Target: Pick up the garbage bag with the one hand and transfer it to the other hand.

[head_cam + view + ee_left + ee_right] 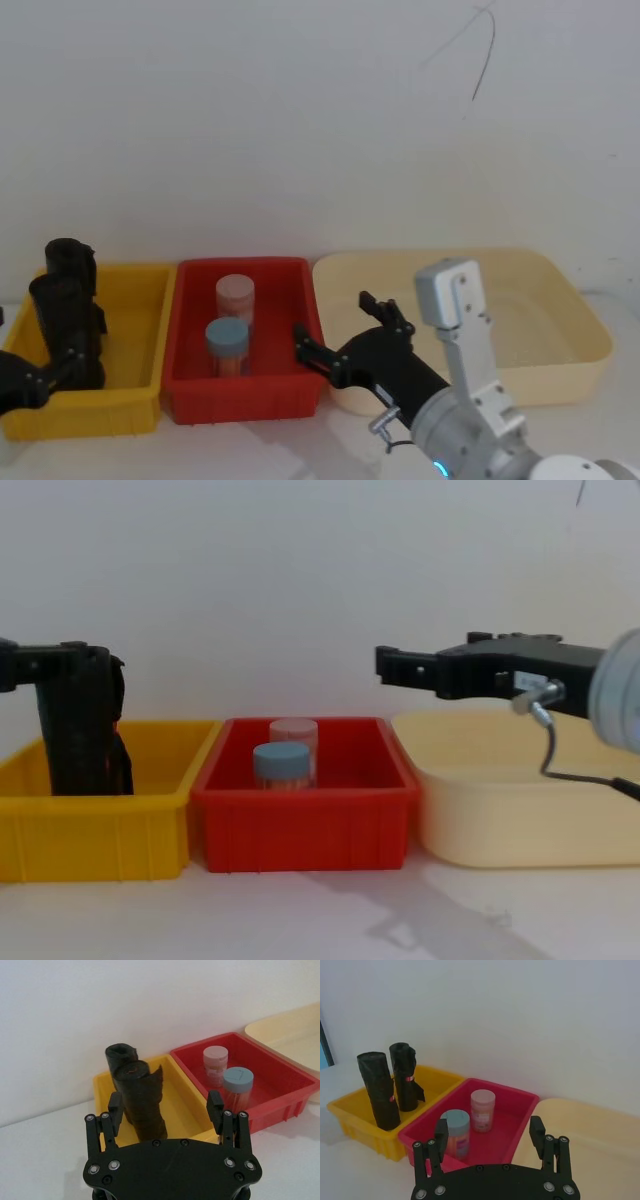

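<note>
Two black rolls stand upright in the yellow bin (130,395). The garbage bag (65,320) (142,1102) (377,1090) is the nearer roll; its twin (70,258) (120,1055) stands just behind it. My left gripper (50,372) (165,1109) is open high at the bag's front, and the bag stands just ahead of the gap, closer to one finger. In the chest view the left gripper (85,662) overlaps the rolls (80,730). My right gripper (332,318) (489,1132) (385,665) hovers open and empty over the red bin's right edge.
The red bin (300,395) (300,820) in the middle holds a blue-lidded jar (227,345) and a pink-lidded jar (235,300). A cream tray (580,350) (520,820) lies to the right. A white wall rises close behind the bins.
</note>
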You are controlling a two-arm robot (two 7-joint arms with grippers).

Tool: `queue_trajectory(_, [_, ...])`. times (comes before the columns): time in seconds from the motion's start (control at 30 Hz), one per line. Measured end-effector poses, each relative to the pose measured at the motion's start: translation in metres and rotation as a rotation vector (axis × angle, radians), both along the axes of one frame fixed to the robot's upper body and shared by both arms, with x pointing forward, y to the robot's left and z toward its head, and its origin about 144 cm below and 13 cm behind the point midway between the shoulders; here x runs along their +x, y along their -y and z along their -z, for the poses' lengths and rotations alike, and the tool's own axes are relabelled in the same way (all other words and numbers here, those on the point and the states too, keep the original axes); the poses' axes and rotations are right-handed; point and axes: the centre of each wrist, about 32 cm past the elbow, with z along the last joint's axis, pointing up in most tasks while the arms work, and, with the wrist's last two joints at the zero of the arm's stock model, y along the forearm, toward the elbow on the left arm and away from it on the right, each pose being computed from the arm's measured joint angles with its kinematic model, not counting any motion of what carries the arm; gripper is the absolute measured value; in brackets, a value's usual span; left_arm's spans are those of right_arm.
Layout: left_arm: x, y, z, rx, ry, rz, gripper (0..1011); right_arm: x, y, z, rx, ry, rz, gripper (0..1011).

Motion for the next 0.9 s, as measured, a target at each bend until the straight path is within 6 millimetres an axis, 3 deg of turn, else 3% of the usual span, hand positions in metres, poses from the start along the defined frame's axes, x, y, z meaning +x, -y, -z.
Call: queue_trajectory(0.9, [0.023, -0.042, 0.027, -0.125, 0.028, -0.027, 1001, 0.028, -0.041, -0.004, -0.086, 0.024, -0.047, 1000])
